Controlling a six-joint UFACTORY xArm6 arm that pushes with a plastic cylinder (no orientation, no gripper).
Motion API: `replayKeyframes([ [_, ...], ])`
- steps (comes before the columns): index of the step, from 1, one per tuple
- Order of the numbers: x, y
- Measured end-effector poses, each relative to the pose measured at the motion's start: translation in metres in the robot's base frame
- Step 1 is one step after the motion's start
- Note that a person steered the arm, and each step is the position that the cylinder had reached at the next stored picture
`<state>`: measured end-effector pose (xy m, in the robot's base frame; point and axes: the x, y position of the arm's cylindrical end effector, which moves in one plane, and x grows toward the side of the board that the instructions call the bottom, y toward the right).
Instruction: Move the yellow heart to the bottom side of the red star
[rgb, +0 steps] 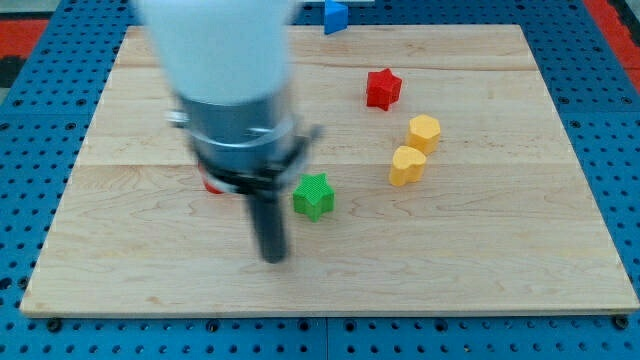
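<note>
My tip (273, 258) sits lower centre, just left of the green star (314, 196); the yellow heart (407, 166) rests right, below the red star (382, 88). There's no gripper in view.

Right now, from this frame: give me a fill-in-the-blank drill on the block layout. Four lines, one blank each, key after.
1. My tip sits just to the view's ____ of the green star.
2. The yellow heart touches the yellow ____.
3. The red star lies toward the view's ____ from the heart.
4. The ____ block lies off the board.

Missing: left; hexagon; top; blue
</note>
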<state>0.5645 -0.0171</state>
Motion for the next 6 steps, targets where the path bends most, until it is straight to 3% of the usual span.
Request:
replayKeyframes([
  [1, -0.033, 0.090],
  [2, -0.065, 0.127],
  [4, -0.145, 0.126],
  [6, -0.188, 0.132],
])
